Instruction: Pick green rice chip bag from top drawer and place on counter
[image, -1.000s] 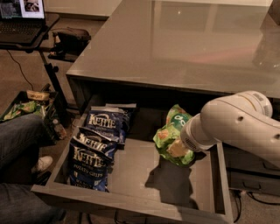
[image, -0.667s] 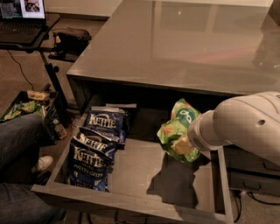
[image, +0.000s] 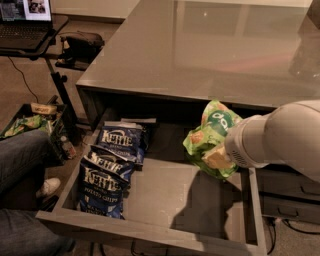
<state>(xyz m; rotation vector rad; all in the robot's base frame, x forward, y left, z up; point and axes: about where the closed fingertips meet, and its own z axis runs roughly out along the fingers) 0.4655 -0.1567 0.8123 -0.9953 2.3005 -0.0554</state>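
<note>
The green rice chip bag (image: 209, 136) hangs in the air above the right side of the open top drawer (image: 165, 192), near the front edge of the counter (image: 200, 50). It casts a shadow on the drawer's pale bottom. My gripper (image: 223, 157) is at the end of the white arm (image: 280, 135) that reaches in from the right. It is shut on the bag's lower right side, and its fingers are mostly hidden by the bag and the arm.
Four dark blue Kettle chip bags (image: 107, 170) lie along the drawer's left side. A laptop on a black stand (image: 27, 25) is at the far left. A person's legs (image: 22, 160) and a box of snacks (image: 30, 122) are beside the drawer. Dark lower drawers (image: 285, 200) are under my arm.
The green bag has risen and moved right with my gripper, from low in the drawer to about the counter edge's height. The arm has drawn back to the right.
</note>
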